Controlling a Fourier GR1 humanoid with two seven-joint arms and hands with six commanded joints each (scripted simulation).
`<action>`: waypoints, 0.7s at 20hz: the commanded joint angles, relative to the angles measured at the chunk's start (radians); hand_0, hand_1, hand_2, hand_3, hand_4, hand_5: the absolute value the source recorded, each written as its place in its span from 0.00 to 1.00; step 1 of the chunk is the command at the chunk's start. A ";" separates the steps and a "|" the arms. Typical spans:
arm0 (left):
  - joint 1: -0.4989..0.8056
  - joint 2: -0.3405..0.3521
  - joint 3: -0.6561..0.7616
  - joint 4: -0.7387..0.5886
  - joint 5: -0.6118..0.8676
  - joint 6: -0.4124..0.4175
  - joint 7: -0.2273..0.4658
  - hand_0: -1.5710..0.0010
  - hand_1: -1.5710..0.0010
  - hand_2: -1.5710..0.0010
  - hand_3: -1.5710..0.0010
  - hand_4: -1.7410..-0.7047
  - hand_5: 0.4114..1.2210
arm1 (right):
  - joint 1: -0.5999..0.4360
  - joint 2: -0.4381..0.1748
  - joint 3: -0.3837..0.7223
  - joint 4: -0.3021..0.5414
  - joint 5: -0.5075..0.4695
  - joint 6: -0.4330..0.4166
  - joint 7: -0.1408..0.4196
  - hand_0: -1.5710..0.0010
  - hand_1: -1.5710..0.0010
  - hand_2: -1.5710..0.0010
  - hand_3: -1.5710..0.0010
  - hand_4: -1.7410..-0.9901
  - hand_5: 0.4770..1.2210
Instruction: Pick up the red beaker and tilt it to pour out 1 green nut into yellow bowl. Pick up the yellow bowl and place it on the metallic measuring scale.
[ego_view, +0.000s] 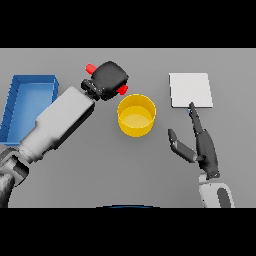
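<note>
While our left hand (110, 79) is gripping the red beaker (121, 89), tilted beside the yellow bowl (136, 115) on the counter (100, 170), we are pouring (no nut visible yet). Our right hand (205, 147) is lying open near the scale (190, 90), awaiting the bowl.

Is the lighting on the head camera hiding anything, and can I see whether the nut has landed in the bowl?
Head view: lighting is flat and even, no glare, only faint shadows; the left hand covers most of the red beaker, so its contents are hidden; the yellow bowl interior shows plain yellow, no green nut visible; the right hand and the measuring scale are evenly lit.
</note>
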 joint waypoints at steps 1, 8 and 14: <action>-0.014 -0.006 -0.025 0.015 -0.018 -0.013 -0.001 0.00 0.00 0.00 0.00 0.10 0.99 | -0.001 -0.002 -0.004 -0.001 -0.008 0.004 -0.003 1.00 1.00 1.00 1.00 0.91 0.27; -0.142 -0.020 -0.199 0.122 -0.154 -0.057 -0.022 0.00 0.00 0.00 0.00 0.02 1.00 | 0.018 -0.004 0.013 -0.006 0.006 0.013 -0.031 1.00 1.00 1.00 1.00 0.90 0.29; -0.177 -0.031 -0.294 0.132 -0.200 -0.043 -0.012 0.00 0.00 0.00 0.00 0.01 1.00 | 0.002 0.006 0.006 -0.005 -0.024 0.023 -0.021 1.00 1.00 1.00 1.00 0.90 0.30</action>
